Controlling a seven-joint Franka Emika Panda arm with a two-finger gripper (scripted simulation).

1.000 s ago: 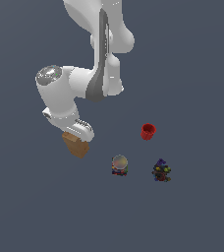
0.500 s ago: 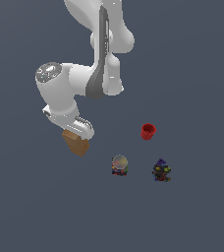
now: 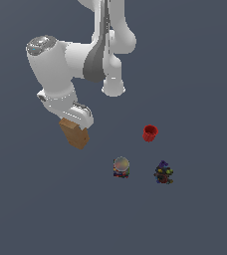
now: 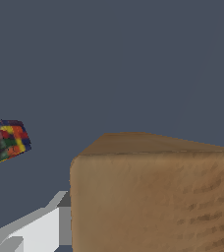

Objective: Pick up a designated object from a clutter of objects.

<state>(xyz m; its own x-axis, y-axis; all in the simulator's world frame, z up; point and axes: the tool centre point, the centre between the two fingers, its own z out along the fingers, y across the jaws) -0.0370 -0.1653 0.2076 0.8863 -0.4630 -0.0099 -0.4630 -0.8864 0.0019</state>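
under the hand (image 3: 77, 121), tan-brown block (image 3: 75, 135), one finger (image 4: 35, 229) beside it

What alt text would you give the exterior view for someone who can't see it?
A white robot arm reaches down over a tan-brown block, its end effector right at the block's top. Towards the exterior view's right, a small red cup, a round multicoloured item and a purple-hatted figurine stand apart on a dark grey floor.

The exterior view looks steeply down from afar; the wrist view sits close against the tan-brown block (image 3: 75, 133) (image 4: 153, 197), which both share.
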